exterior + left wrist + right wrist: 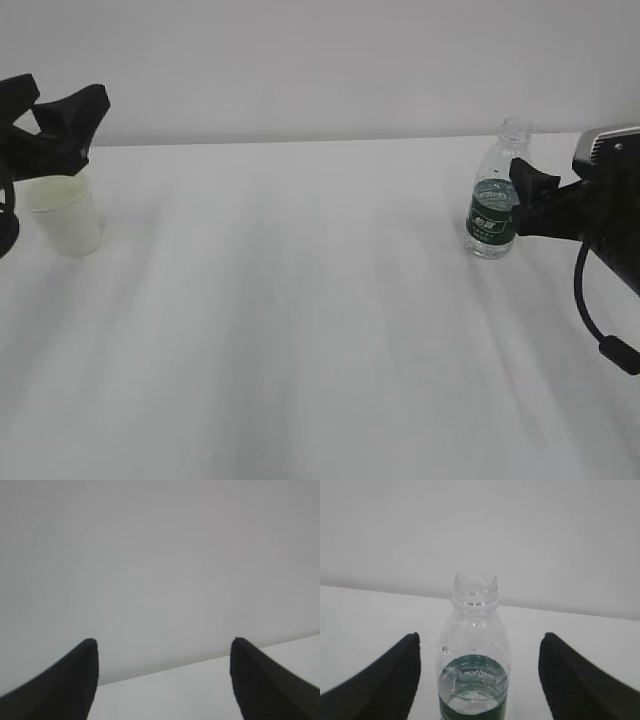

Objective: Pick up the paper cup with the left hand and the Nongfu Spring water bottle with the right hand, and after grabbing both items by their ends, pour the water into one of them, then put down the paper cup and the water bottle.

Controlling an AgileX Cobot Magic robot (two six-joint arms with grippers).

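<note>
The paper cup (66, 218) stands upright at the far left of the white table. My left gripper (58, 102) hovers open just above its rim. The left wrist view shows its two black fingertips (86, 675) wide apart, my left gripper (163, 640) holding nothing, and the cup is out of that view. The Nongfu Spring water bottle (494, 200), capless with a dark green label, stands upright at the right. My right gripper (526, 190) is level with its label and open. In the right wrist view the bottle (475, 645) stands between the spread fingers of my right gripper (481, 635), apart from both. The water (472, 697) reaches about the label's top.
The white table (300, 330) spreads between cup and bottle, and a plain pale wall (300, 60) rises behind its far edge. A black cable (600, 330) loops down from the right arm near the table's right side.
</note>
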